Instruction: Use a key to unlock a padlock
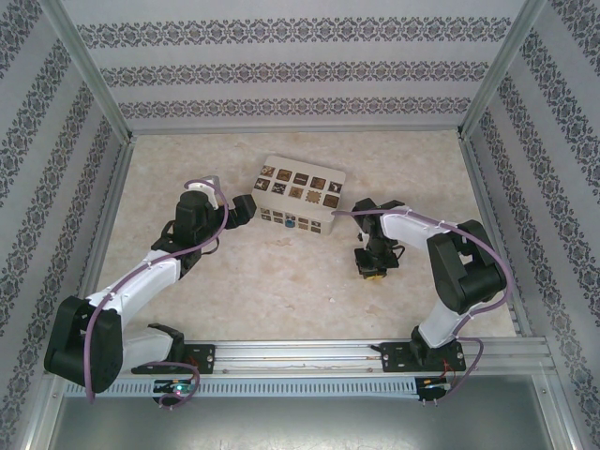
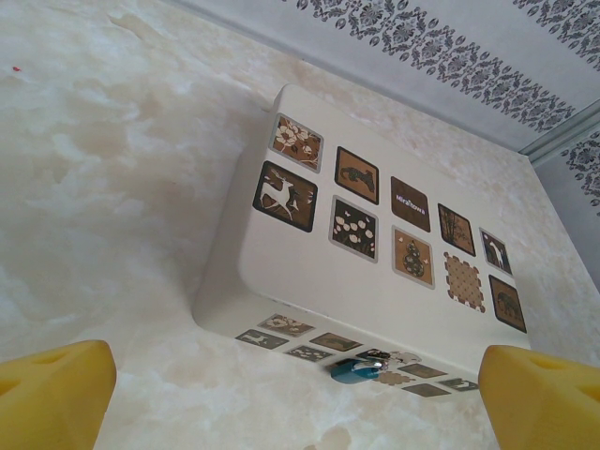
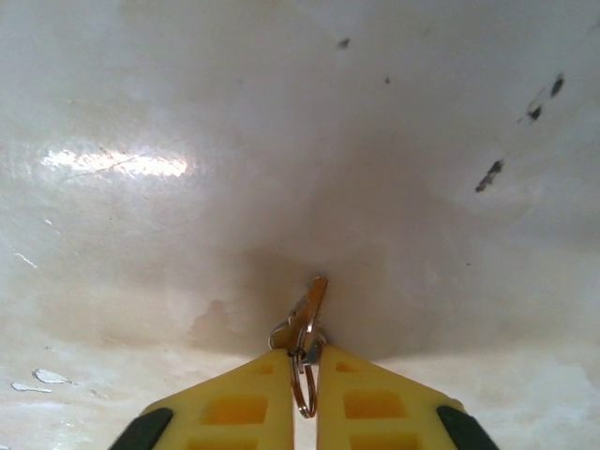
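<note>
While the right gripper (image 3: 302,356) is clamped on a small key (image 3: 312,298) and its ring (image 3: 302,384), close over the marbled table (image 3: 281,141), the left gripper (image 2: 298,398) hangs with fingers wide apart facing the white box (image 2: 309,272). The blue padlock (image 2: 354,369) sits against that box's near side.

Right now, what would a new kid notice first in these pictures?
Probably the white box with dark picture squares, in the middle of the table. A tiny blue padlock sits at its near side. Right of the box, the right pincer is shut on a small key.
</note>
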{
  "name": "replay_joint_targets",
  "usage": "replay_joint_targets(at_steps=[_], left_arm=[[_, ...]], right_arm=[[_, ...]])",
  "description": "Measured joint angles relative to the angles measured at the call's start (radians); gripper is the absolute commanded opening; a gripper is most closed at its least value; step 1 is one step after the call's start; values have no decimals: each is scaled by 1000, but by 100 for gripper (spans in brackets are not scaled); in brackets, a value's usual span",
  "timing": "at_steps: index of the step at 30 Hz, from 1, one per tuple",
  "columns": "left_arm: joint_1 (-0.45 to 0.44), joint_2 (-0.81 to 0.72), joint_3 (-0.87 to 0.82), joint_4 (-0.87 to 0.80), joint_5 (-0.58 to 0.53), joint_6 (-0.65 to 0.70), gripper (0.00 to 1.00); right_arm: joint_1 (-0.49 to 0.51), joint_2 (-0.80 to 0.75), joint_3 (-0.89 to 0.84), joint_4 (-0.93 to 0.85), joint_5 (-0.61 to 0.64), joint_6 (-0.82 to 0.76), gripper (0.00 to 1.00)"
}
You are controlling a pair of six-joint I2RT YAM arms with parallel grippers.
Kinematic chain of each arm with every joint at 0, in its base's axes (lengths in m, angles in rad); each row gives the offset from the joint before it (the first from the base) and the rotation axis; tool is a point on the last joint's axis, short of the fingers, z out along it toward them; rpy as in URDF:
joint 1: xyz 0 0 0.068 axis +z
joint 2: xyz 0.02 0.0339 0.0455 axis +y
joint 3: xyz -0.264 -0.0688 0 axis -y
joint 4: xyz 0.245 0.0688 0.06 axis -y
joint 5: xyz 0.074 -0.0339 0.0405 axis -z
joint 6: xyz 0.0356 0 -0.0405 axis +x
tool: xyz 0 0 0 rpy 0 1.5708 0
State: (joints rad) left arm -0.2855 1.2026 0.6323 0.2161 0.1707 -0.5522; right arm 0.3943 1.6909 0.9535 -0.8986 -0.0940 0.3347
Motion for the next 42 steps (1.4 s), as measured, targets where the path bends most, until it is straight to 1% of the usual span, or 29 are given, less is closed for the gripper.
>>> replay_joint_targets(at_steps=[2,12,25,33,39,42], left_arm=[[0,0,0,0,0,0,99],[1,-1,0,0,0,3,99],[5,-9,6,0,40,-5,99],[6,-9,43,0,116,-39,100],[6,0,82,5,209,-61,93],[6,21,99,9,264,-68,92]], right_arm=[[-3,-2,0,1,-1,3,0],[-6,-64,-39,48,1,2,0],[-6,-249,-93,162,-5,2,0],[-4,-410,-129,278,-40,2,0],[46,-586,-210,419,-58,-22,0],[69,-673,-251,487,-61,-43,0]])
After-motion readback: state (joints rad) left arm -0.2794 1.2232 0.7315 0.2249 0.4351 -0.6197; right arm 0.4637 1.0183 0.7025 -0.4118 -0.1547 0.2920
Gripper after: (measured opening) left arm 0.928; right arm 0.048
